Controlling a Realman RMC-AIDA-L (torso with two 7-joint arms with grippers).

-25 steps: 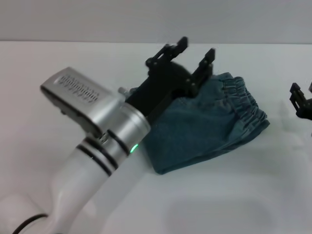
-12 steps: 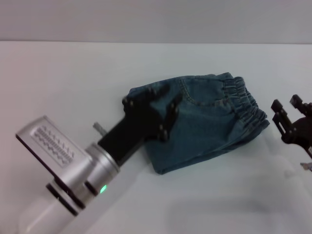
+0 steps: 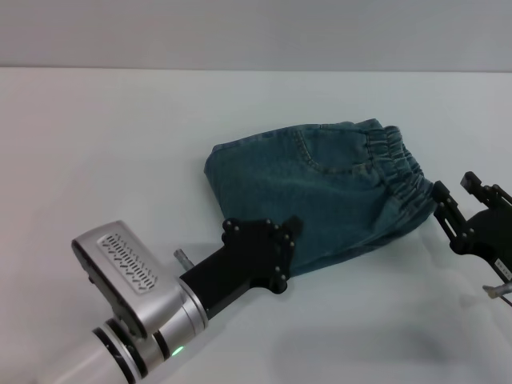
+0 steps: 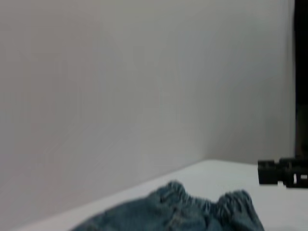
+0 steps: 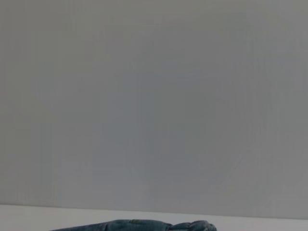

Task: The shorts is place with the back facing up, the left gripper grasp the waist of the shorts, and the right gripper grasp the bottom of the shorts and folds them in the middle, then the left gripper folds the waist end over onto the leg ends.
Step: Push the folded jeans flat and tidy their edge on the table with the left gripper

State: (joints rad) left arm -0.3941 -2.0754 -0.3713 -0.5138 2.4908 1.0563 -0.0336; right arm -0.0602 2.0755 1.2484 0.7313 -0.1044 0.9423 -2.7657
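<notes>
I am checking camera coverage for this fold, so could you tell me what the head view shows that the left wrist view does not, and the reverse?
Only the head view shows the left gripper, near the folded shorts' front edge, with its silver arm. It also shows the whole bundle from above, lying on the white table.

Of the two, only the left wrist view shows the pale wall behind the table from low down.

Both show the shorts with the waist gathered at one end, and the right gripper beside that end, apart from the cloth.

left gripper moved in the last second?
Yes. The left gripper pulled back from above the far side of the shorts toward the robot, now at their near edge.
</notes>
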